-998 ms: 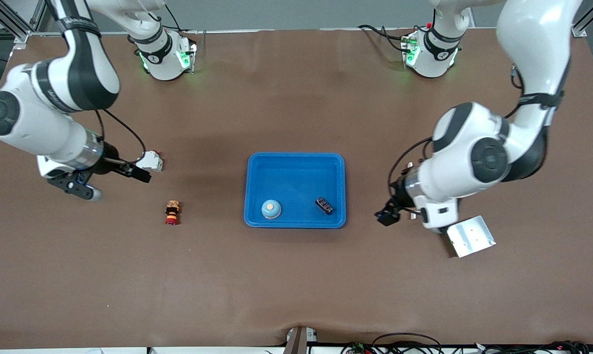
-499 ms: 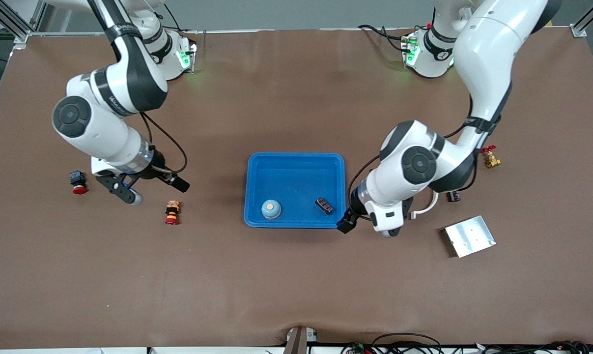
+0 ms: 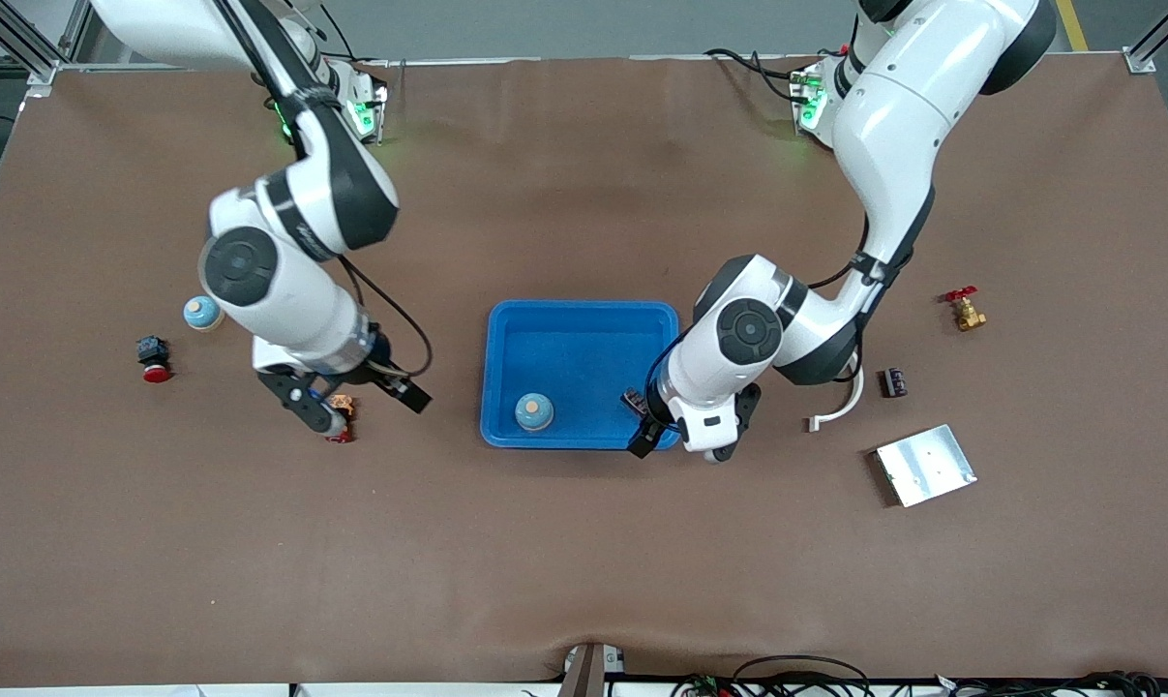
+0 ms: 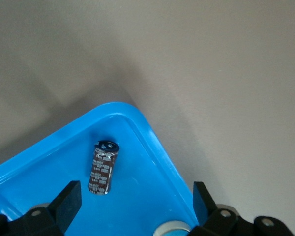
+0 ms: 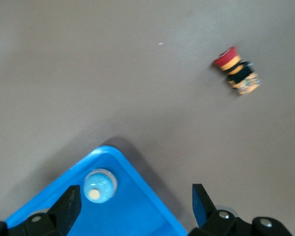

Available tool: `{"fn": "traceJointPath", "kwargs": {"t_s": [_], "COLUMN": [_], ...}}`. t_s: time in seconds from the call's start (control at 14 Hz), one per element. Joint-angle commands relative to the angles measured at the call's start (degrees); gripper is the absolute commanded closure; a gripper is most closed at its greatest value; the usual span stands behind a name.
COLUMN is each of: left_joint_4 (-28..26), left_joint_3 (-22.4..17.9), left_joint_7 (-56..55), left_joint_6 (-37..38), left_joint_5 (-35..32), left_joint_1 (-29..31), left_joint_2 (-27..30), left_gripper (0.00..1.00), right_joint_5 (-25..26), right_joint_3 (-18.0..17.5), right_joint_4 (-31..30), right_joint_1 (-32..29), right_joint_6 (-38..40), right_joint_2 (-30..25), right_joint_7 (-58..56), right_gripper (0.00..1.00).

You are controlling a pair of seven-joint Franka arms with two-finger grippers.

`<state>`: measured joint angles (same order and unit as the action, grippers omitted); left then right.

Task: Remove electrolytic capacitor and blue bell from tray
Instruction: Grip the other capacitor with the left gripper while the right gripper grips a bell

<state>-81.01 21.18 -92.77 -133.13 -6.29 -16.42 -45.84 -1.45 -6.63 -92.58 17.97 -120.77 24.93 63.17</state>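
A blue tray (image 3: 584,308) sits mid-table. A blue bell (image 3: 534,411) and a dark capacitor (image 3: 635,398) lie in it near its front wall. My left gripper (image 3: 680,445) is open and empty over the tray's near corner at the left arm's end. The left wrist view shows the capacitor (image 4: 103,167), the tray rim (image 4: 152,142) and my open left gripper (image 4: 135,206). My right gripper (image 3: 361,407) is open and empty over the table beside the tray. The right wrist view shows the bell (image 5: 99,186) between my open right gripper's (image 5: 135,204) fingers.
A red-and-orange button (image 3: 340,426) lies under the right gripper and shows in the right wrist view (image 5: 237,73). A second bell (image 3: 201,313) and a red button (image 3: 155,358) lie toward the right arm's end. Toward the left arm's end lie a second capacitor (image 3: 895,381), a white hook (image 3: 835,407), a metal plate (image 3: 926,465) and a brass valve (image 3: 966,312).
Both arms have swung in from the table's ends toward the tray. The bell and capacitor in the tray have not moved.
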Motion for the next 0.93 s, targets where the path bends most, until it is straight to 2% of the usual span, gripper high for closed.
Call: {"fn": "traceJointPath", "kwargs": {"t_s": [0.0,0.14,0.29,0.43,0.57,0.86], "left_joint_4": [1.38,1.38,1.29,1.21,0.94,0.68], "left_joint_3": [-0.97,-0.97,-0.97,-0.97,-1.05,-4.04], "left_joint_7": [-1.27,-1.19,-1.27,-1.27,-1.27,-1.27], "left_joint_6": [-1.78,-2.40,-2.40,-2.40,-2.40,-1.70], "left_joint_5": [-0.91,-0.91,-0.91,-1.00,-1.00,-1.09], "left_joint_1": [-1.24,-1.33,-2.20,-2.82,-3.35,-5.54], "left_joint_2": [-1.96,-3.02,-3.46,-3.55,-3.55,-4.25], "left_gripper": [0.00,0.00,0.00,0.00,0.00,0.00], "right_joint_5": [1.36,1.36,1.97,3.03,3.47,4.35], "right_joint_3": [0.92,0.92,1.00,1.01,1.01,1.01], "right_joint_4": [6.79,8.20,10.04,10.23,10.23,10.32], "right_joint_1": [1.71,2.50,4.25,4.96,6.72,8.22], "right_joint_6": [0.20,-3.57,-4.03,-4.55,-8.49,-10.97], "right_joint_2": [6.78,9.94,12.06,13.64,15.66,18.30], "right_joint_7": [3.01,4.75,7.39,9.59,13.18,16.01], "right_gripper": [0.00,0.00,0.00,0.00,0.00,0.00]}}
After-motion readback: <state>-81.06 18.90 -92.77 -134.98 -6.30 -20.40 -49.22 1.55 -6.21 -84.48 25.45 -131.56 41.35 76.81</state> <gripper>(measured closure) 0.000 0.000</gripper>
